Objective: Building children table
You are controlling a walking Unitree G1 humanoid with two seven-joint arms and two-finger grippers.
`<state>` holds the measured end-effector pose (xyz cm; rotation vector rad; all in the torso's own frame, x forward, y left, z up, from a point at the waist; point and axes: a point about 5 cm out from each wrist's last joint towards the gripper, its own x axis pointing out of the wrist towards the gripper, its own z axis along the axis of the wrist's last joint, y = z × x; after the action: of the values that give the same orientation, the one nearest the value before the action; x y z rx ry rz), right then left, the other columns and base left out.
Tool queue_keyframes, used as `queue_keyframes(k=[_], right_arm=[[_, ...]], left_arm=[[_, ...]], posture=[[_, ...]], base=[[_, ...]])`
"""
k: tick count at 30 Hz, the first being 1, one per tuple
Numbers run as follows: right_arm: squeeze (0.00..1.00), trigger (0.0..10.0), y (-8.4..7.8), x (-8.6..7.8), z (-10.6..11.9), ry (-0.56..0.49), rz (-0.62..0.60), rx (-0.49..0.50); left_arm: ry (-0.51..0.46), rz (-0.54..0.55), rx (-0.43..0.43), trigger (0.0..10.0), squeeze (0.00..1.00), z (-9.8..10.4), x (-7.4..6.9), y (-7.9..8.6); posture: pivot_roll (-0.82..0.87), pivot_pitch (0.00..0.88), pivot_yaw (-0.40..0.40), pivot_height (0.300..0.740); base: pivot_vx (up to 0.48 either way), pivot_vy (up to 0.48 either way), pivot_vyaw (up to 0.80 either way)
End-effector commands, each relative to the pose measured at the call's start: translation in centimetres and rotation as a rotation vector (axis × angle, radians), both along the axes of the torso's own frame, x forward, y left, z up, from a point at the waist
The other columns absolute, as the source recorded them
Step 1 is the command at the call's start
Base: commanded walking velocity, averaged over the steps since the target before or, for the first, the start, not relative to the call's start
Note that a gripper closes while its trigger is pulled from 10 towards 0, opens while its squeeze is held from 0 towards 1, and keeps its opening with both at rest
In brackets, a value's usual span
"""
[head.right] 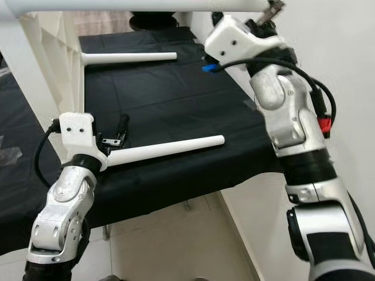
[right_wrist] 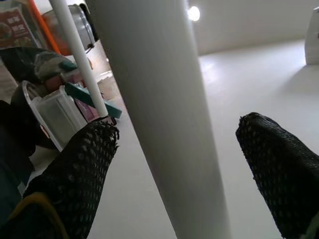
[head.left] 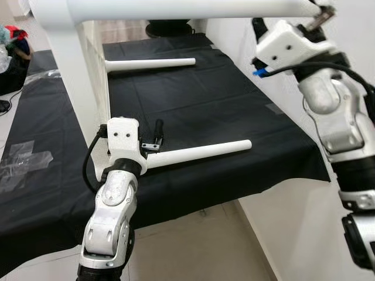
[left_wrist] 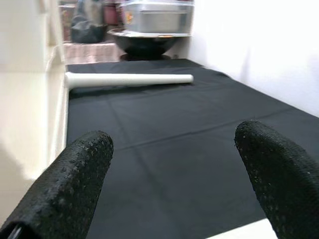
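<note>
The white children's table stands on its side on a black cloth [head.left: 193, 105], with its top [head.left: 70, 76] upright at the left and its legs pointing right. An upper leg [head.left: 187, 8] runs across the top of the head view. My right gripper [head.left: 321, 13] is at that leg's far end, open, with the leg [right_wrist: 164, 99] between its fingers [right_wrist: 79, 169]. A near lower leg [head.left: 199, 153] and a far lower leg [head.left: 153, 63] hang just above the cloth. My left gripper [head.left: 157, 137] is open and holds nothing, close by the base of the near leg.
A white wall [head.left: 328, 228] runs close along the right of the cloth. Tiled floor [head.left: 193, 246] lies in front. A dark basin [left_wrist: 144, 45] and a clear plastic box [left_wrist: 157, 17] stand past the far edge. Clothes [head.left: 14, 41] are piled at far left, with tape [head.left: 23, 161] on the cloth.
</note>
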<state>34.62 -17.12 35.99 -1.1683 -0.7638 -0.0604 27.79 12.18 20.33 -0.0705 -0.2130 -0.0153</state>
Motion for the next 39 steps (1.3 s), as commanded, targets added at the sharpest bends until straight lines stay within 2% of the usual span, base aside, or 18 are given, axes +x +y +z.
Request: queue_keyframes(k=[1, 6, 7, 13, 15, 24, 29, 32, 39], right_arm=[[0.0, 10.0, 0.2, 0.6, -0.2, 0.036, -0.017, -0.073], [0.0, 10.0, -0.5, 1.8, -0.7, 0.107, -0.095, -0.131], [0.0, 10.0, -1.0, 2.1, -0.9, 0.131, -0.138, -0.151], [0.0, 10.0, -1.7, 2.3, -0.8, 0.134, -0.19, -0.178], [0.0, 10.0, -1.9, 2.3, -0.4, 0.107, -0.197, -0.173], [0.0, 10.0, -1.9, 2.3, 0.3, 0.075, -0.191, -0.175], [0.0, 10.0, -0.9, 2.1, 2.1, 0.001, -0.165, -0.165], [0.0, 10.0, -0.6, 1.9, 2.5, -0.019, -0.163, -0.184], [0.0, 10.0, -0.7, 1.5, 2.5, 0.02, -0.189, -0.236]], left_arm=[[0.051, 0.02, -0.045, 10.0, 0.0, -0.9, 0.0, 0.0], [0.066, 0.025, -0.057, 10.0, 0.0, -1.3, 0.0, 0.0], [0.068, 0.022, -0.06, 10.0, 0.0, -1.3, -0.1, -0.1], [0.078, 0.014, -0.069, 10.0, 0.0, -1.5, -0.1, -0.3], [0.092, 0.007, -0.075, 10.0, 0.0, -1.8, -0.1, -0.6], [0.13, 0.033, -0.101, 10.0, 0.0, -2.5, -0.1, -0.4], [0.148, 0.067, -0.126, 10.0, 0.0, -2.8, 0.4, 0.9], [0.141, 0.069, -0.125, 10.0, 0.0, -2.5, 0.5, 0.9], [0.139, 0.083, -0.118, 10.0, 0.0, -2.5, 0.5, 1.2]], posture=[[0.01, 0.091, -0.074, 0.74], [0.01, 0.093, -0.078, 0.74], [0.01, 0.095, -0.078, 0.74], [0.01, 0.102, -0.073, 0.74], [0.01, 0.103, -0.072, 0.74], [0.01, 0.105, -0.069, 0.74], [0.01, 0.11, -0.064, 0.74], [0.01, 0.11, -0.063, 0.74], [0.0, 0.115, -0.065, 0.74]], base=[[0.0, 0.0, 0.0], [0.0, 0.0, 0.0], [0.0, 0.0, 0.0], [0.0, 0.0, 0.0], [0.0, 0.0, 0.0], [0.0, 0.0, 0.0], [0.0, 0.0, 0.0], [0.0, 0.0, 0.0], [0.0, 0.0, 0.0]])
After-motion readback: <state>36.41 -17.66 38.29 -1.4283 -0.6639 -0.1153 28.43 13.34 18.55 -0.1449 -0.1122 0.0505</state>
